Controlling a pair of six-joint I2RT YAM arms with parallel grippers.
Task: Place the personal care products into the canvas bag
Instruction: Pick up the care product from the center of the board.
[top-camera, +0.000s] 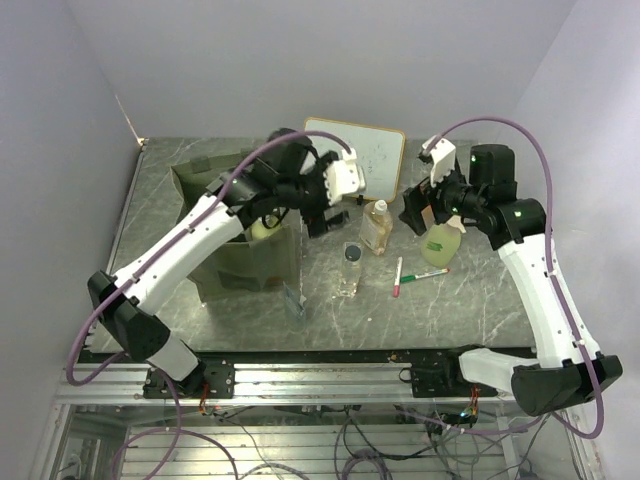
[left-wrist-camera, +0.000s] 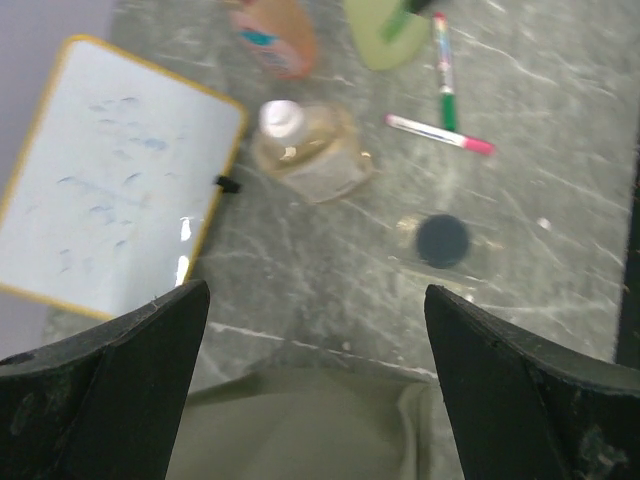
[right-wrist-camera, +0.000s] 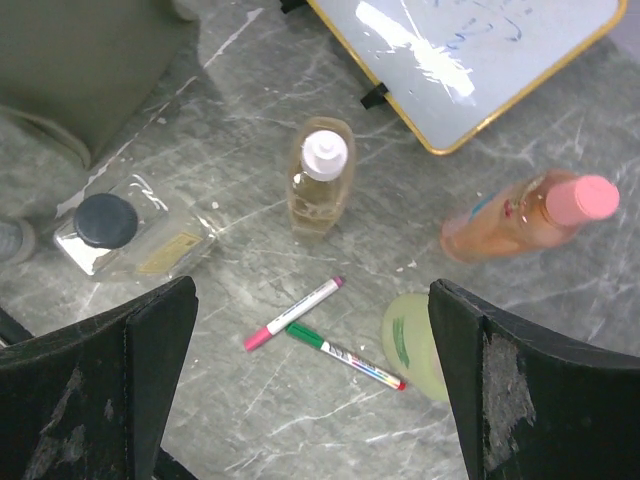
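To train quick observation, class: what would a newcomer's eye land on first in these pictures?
The olive canvas bag at the left of the table, with the left gripper open over its edge. To its right, an amber bottle, an orange bottle and two marker pens sit below the open right gripper. A whiteboard sits behind.

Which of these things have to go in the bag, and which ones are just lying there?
For the job:
- canvas bag
- clear amber bottle
- orange bottle with the pink cap
- clear bottle with the dark cap
- pale green bottle

Just lying about:
- whiteboard
- pink marker
- green marker
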